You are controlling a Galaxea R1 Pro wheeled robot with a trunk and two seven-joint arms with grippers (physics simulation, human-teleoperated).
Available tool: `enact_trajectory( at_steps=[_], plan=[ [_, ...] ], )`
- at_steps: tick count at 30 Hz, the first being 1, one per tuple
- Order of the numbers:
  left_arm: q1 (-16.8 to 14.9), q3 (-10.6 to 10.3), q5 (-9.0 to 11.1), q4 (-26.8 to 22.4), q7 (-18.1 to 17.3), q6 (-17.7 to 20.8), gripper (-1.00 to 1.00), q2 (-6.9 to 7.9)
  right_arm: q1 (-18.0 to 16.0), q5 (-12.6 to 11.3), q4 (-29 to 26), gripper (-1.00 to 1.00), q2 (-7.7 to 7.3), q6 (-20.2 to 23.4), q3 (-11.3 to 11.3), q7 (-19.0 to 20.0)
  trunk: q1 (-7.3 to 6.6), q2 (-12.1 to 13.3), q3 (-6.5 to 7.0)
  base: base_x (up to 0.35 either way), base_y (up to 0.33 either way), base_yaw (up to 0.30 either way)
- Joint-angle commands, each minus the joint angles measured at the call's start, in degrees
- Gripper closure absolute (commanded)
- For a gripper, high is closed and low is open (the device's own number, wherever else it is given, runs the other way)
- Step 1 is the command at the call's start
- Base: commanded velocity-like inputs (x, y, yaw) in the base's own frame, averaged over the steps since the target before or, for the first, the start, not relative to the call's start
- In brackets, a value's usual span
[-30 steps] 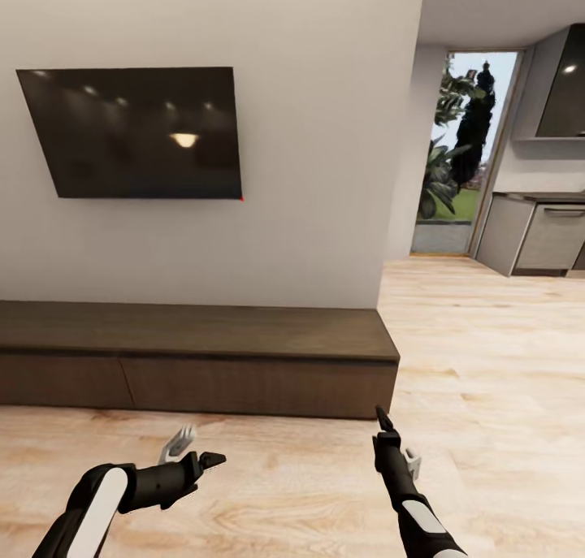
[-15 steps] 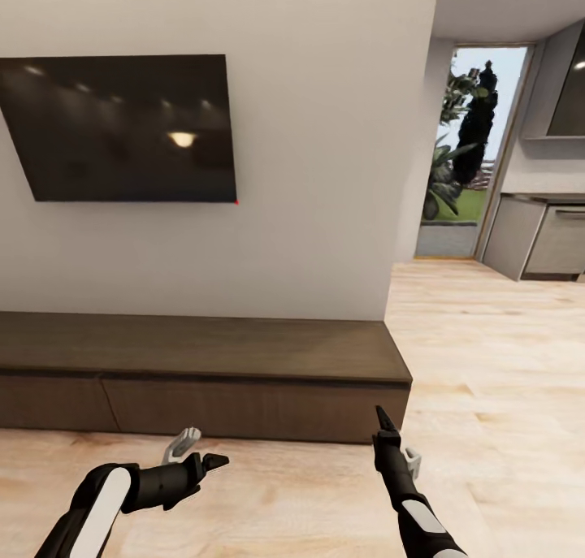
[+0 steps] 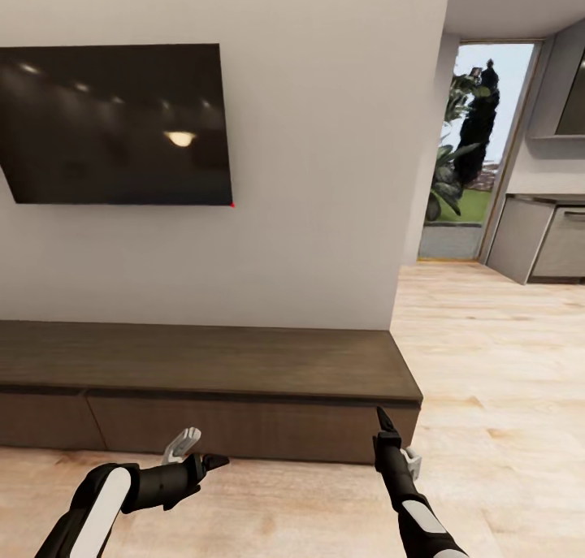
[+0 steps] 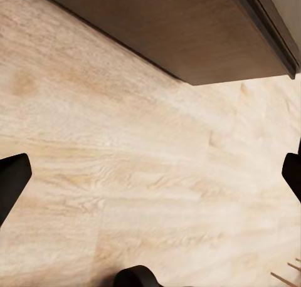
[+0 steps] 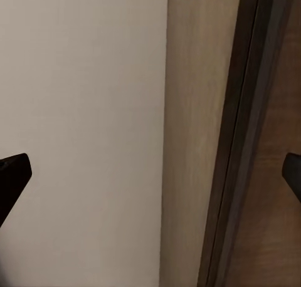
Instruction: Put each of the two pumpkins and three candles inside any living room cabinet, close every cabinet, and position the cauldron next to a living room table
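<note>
The cabinet (image 3: 203,361) is a long, low, dark brown unit against the wall, its drawer fronts shut and its flat top bare. My left gripper (image 3: 199,451) hovers open over the floor just in front of it, nothing between its fingers; the left wrist view shows that gripper (image 4: 150,174) above floorboards, with the cabinet front (image 4: 188,30) close by. My right gripper (image 3: 396,438) points up near the cabinet's right end, open and empty. The right wrist view has this gripper (image 5: 150,171) facing the wall and the cabinet's top (image 5: 282,111). Pumpkins, candles and cauldron are out of view.
A dark television (image 3: 114,123) hangs on the wall above the cabinet. Light wooden floor (image 3: 487,363) stretches to the right, past the wall's corner, toward a glass door (image 3: 475,148) and grey kitchen units (image 3: 544,237).
The whole picture has shifted: the cabinet and television look larger and the cabinet's right end sits further right and lower, so the camera has come closer. Both arms keep their pose.
</note>
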Motion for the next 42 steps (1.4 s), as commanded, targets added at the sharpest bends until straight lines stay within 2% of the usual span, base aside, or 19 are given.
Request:
enact_trajectory(
  at_steps=[1,4,20,28,39,42],
  plan=[
    [0.0,0.0,0.0,0.0,-0.02,0.0,-1.0,0.0,0.0,0.0,0.01,-1.0,0.0,0.0,-0.02,0.0,0.0,0.0,0.0,0.016,0.0,0.0],
    [0.0,0.03,0.0,-0.01,-0.06,0.0,-1.0,0.0,0.0,-0.01,0.04,-1.0,0.0,0.0,-0.1,-0.02,0.0,0.0,0.0,0.009,0.0,0.0],
    [0.0,-0.01,0.0,0.0,-0.08,0.0,-1.0,-0.01,0.05,-0.62,0.22,-1.0,-0.62,-0.37,-0.69,0.74,3.51,-6.42,-2.87,0.001,0.0,0.0],
    [0.0,-0.02,0.0,0.0,-0.08,0.0,-1.0,-0.04,0.09,-1.39,0.22,-1.0,-0.96,-0.16,-1.58,4.65,5.27,-9.63,-4.31,0.0,0.0,0.0],
    [0.0,-0.02,0.0,0.0,-0.08,0.0,-1.0,-0.05,0.09,-1.42,0.22,-1.0,-0.97,-0.09,-1.99,5.07,7.69,-14.04,-6.28,0.0,0.0,0.0],
    [0.0,-0.01,0.0,0.0,-0.08,0.0,-1.0,-0.07,0.09,-1.42,0.27,-1.0,-0.97,-0.08,-2.01,5.04,7.76,-14.08,-6.95,0.0,0.0,0.0]
  ],
)
